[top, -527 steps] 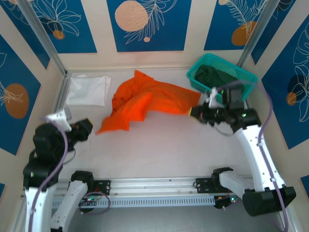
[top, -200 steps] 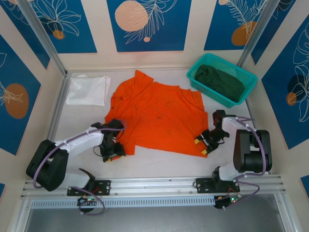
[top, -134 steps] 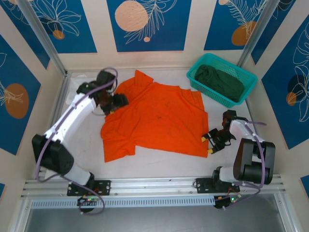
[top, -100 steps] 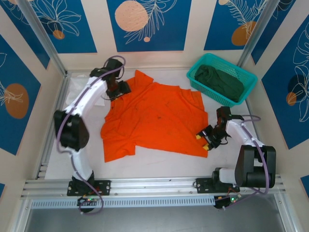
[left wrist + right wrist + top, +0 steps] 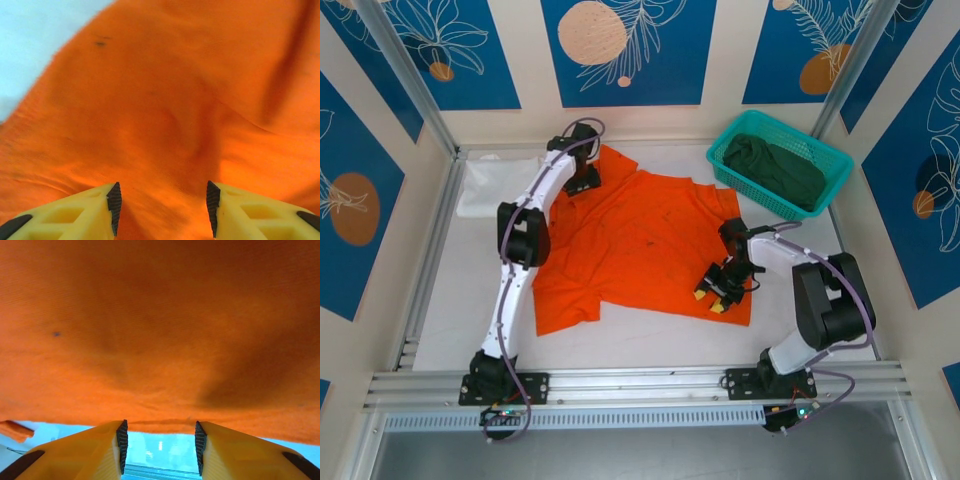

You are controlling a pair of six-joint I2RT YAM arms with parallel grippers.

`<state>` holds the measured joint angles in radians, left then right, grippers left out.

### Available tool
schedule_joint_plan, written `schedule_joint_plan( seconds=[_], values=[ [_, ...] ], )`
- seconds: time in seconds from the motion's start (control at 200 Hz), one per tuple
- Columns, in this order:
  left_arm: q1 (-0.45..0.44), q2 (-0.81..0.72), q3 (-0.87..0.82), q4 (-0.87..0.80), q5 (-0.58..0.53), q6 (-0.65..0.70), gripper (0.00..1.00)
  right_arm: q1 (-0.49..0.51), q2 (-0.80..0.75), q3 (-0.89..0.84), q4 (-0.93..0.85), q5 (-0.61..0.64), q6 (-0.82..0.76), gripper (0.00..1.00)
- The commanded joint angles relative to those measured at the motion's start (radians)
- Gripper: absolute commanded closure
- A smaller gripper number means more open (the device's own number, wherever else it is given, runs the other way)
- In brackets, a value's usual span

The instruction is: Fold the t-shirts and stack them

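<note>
Spread wide, yellow fingers (image 5: 85, 217) of left gripper (image 5: 164, 212), nothing clamped, low over far left shoulder of orange t-shirt (image 5: 640, 235). Likewise parted and holding nothing, fingers (image 5: 95, 450) of right gripper (image 5: 159, 445), at near right hem of that shirt, hem line between them, bare table (image 5: 650, 345) just past it. Orange t-shirt laid flat mid-table, near left corner rumpled. Left of it, white t-shirt (image 5: 485, 188), partly behind left arm (image 5: 512, 300). Right of it and farther back, teal basket (image 5: 722, 150), dark green t-shirt (image 5: 775, 168) bunched inside. Right arm (image 5: 825, 300) reaching in over its right edge.
</note>
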<state>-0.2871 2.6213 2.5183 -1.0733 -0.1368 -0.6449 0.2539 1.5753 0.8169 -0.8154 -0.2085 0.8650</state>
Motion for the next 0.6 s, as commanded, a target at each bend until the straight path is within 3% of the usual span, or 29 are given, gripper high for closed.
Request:
schedule_joint_plan(
  seconds=[0.0, 0.28, 0.51, 0.595],
  values=[
    [0.053, 0.041, 0.033, -0.061, -0.065, 0.007, 0.51, -0.019, 0.032, 0.008, -0.027, 0.019, 0.031, 0.57],
    [0.111, 0.053, 0.036, -0.072, -0.18, 0.009, 0.55, -0.081, 0.066, 0.003, -0.045, 0.069, 0.017, 0.54],
    [0.115, -0.006, 0.084, -0.015, -0.084, 0.019, 0.49, -0.088, 0.026, 0.034, -0.039, -0.012, -0.01, 0.46],
    [0.105, -0.065, 0.091, 0.001, -0.04, 0.02, 0.41, -0.071, -0.033, 0.061, -0.044, -0.037, -0.013, 0.41]
  ],
)
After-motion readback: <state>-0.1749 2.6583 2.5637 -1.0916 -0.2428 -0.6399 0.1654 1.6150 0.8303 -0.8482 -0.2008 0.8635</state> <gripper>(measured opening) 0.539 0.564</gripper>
